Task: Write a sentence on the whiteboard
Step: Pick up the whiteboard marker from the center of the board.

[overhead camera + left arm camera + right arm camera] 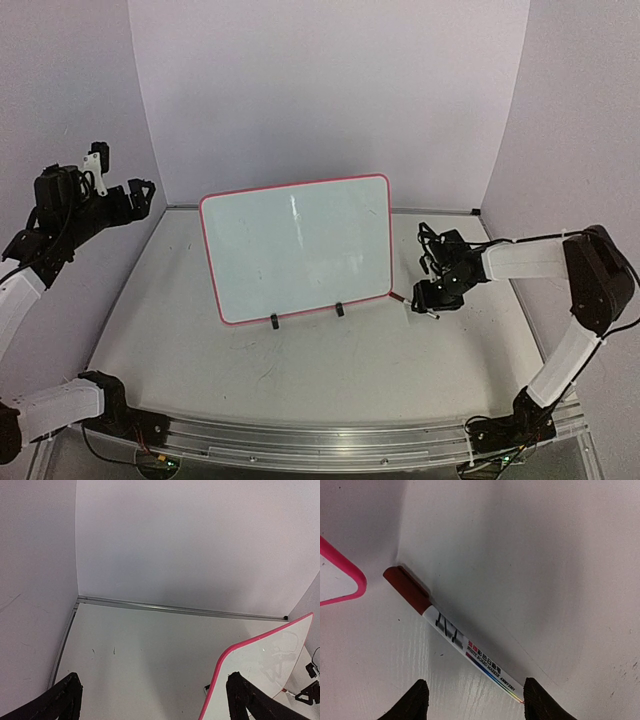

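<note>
The whiteboard [295, 250] stands tilted back on the table, glossy white with a red-pink frame, and no sentence is in view on it. A white marker [465, 647] with a dark red cap lies flat on the table just off the board's lower right corner [345, 582]. My right gripper [475, 692] hovers low over the marker's tail end. It is open, with the barrel running between the fingers [415, 697] and its tail end close to the right one. In the top view that gripper [428, 308] sits right of the board. My left gripper [140, 190] is raised at the far left and open, with nothing in it [152, 685].
Two small black clip feet [275, 321] prop the board's bottom edge. A metal rail [175, 609] runs along the table's back edge under the pale walls. An aluminium rail [320, 440] carries the arm bases at the near edge.
</note>
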`<state>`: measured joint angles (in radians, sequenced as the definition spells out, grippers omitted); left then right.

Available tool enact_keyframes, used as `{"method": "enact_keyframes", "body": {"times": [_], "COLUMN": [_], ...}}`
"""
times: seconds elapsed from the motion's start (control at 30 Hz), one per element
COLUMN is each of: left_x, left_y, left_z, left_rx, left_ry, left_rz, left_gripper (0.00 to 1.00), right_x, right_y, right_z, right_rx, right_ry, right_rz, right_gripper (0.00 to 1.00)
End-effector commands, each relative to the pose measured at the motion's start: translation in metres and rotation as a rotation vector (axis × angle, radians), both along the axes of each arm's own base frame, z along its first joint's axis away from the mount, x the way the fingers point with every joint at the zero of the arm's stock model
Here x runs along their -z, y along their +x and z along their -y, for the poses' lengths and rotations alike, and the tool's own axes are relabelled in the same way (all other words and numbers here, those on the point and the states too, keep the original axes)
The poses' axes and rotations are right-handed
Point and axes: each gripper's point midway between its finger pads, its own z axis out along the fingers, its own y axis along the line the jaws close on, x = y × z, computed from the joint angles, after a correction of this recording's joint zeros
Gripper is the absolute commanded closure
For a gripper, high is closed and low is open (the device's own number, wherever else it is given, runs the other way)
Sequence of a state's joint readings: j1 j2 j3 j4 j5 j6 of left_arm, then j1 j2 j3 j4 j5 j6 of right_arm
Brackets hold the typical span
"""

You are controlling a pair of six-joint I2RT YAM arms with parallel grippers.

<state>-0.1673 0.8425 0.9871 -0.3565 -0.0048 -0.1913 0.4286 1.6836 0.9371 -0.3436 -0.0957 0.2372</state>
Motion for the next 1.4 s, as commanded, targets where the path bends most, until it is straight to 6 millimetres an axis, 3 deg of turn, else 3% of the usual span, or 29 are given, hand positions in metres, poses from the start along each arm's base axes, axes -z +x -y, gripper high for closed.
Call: {"method": "enact_keyframes", "body": {"times": [0.0, 0.63, 1.13, 1.27, 1.37], "left_x": [-0.013, -0.013, -0.011, -0.009, 0.0], "left_y": [0.0, -0.001, 0.003, 0.001, -0.005], "left_z": [-0.005, -0.003, -0.002, 0.01, 0.021], "left_rx": [-0.029, -0.013, -0.009, 0.057, 0.121], "left_ry": [-0.006, -0.007, 0.007, -0.012, -0.048], "left_rz": [0.045, 0.045, 0.034, 0.019, -0.014], "left_gripper": [0.0, 0.0, 0.01, 0.0, 0.0], "right_x": [-0.001, 0.018, 0.026, 0.019, -0.006], "right_y": [0.007, -0.004, -0.009, -0.008, -0.004], "right_z": [-0.004, -0.008, -0.01, -0.005, 0.002], "right_rx": [-0.08, -0.131, -0.121, -0.079, -0.016], "right_ry": [-0.039, -0.128, -0.192, -0.196, -0.195], "right_rz": [-0.018, -0.113, -0.137, -0.112, -0.038], "right_gripper": [0.42, 0.58, 1.0, 1.0, 1.0]}}
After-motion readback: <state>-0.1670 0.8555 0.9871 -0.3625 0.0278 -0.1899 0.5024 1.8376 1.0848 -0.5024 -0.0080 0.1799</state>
